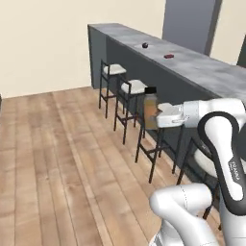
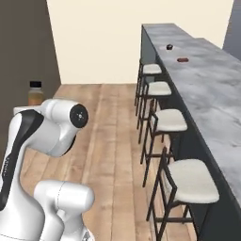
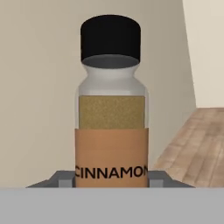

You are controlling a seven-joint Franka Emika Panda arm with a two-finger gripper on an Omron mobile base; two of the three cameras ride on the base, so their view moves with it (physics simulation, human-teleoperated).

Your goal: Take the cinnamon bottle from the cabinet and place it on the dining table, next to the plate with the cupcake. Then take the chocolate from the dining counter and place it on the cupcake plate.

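The cinnamon bottle (image 3: 112,113) is clear glass with a black cap and an orange label reading CINNAMON. It stands upright between my fingertips (image 3: 65,178), and my gripper (image 3: 112,180) is shut on its lower part. In the left base view the cinnamon bottle (image 1: 151,108) is held out in the air by the gripper (image 1: 154,117), in front of the stools. The bottle's top (image 2: 35,93) also shows above my arm in the right base view. Far along the grey dining counter (image 1: 202,72) lie a small dark round thing (image 1: 144,45) and a flat reddish-brown piece (image 1: 168,56); both are too small to identify.
Several dark-framed bar stools with pale seats (image 1: 133,87) (image 2: 169,120) line the near side of the counter (image 2: 207,80). Open wooden floor (image 1: 53,158) spreads to the left. A dark wall or cabinet side (image 2: 23,56) stands at the left of the right base view.
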